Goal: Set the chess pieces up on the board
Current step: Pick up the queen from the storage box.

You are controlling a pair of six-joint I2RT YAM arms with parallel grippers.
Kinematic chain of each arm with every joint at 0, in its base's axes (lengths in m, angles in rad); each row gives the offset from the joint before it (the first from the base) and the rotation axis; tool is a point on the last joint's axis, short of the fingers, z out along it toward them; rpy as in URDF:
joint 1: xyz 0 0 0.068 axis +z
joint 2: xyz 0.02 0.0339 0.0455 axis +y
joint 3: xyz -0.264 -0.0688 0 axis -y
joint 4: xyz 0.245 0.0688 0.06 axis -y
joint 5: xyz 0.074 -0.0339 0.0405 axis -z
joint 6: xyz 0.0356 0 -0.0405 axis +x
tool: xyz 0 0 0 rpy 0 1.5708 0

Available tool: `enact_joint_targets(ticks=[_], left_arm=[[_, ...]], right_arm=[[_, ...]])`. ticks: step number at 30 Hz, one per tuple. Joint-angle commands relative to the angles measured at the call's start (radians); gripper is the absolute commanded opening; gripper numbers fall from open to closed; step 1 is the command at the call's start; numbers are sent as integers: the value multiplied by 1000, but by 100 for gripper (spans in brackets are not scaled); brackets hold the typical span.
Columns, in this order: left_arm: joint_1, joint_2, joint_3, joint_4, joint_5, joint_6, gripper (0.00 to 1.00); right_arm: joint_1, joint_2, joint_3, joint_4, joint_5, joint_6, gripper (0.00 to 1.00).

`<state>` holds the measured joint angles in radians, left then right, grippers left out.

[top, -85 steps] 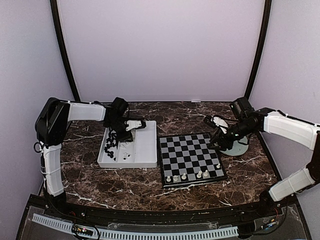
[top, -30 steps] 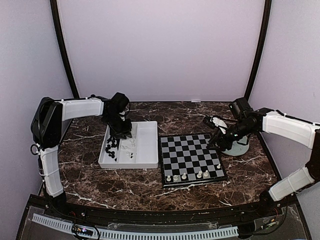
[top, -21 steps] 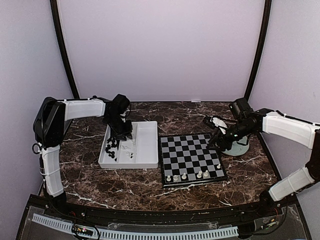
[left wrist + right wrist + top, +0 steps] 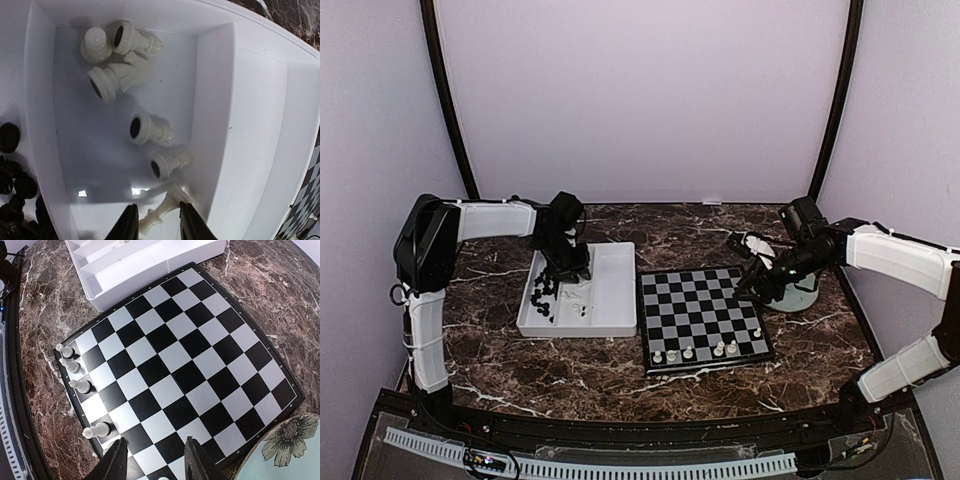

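1. The jaws of our left gripper (image 4: 156, 214) are spread apart, low in the tray, with one white piece (image 4: 167, 204) lying between them. We think this is so we can pinch it next. The jaws of our right gripper (image 4: 156, 460) are spread too and hold nothing. It hangs over the right edge of the board.
2. The board (image 4: 700, 318) lies between the tray and the plate, so both arms can reach it.
3. The white tray (image 4: 612, 300) sits just left of the board and keeps the loose chess pieces (image 4: 117, 80) together.
4. The plate (image 4: 800, 298) is just right of the board.
5. A few white pieces (image 4: 719, 349) stand along the near edge.
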<state>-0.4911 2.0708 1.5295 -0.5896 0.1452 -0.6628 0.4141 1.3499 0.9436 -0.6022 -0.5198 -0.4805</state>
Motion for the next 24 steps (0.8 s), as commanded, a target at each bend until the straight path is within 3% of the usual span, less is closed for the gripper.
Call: enact_joint_targets(ticks=[1,14,24], left_arm=[[-9,27,26,11,3,5,30],[-29,66,88,-38,-5,224,29],[-29,66,66,-5,-12,211,25]], right_arm=[[-3,-21,-10,26,-6,0,41],[-3,-12,-7,28,-6,3,41],[-3,-3,3,24,-5,3,41]])
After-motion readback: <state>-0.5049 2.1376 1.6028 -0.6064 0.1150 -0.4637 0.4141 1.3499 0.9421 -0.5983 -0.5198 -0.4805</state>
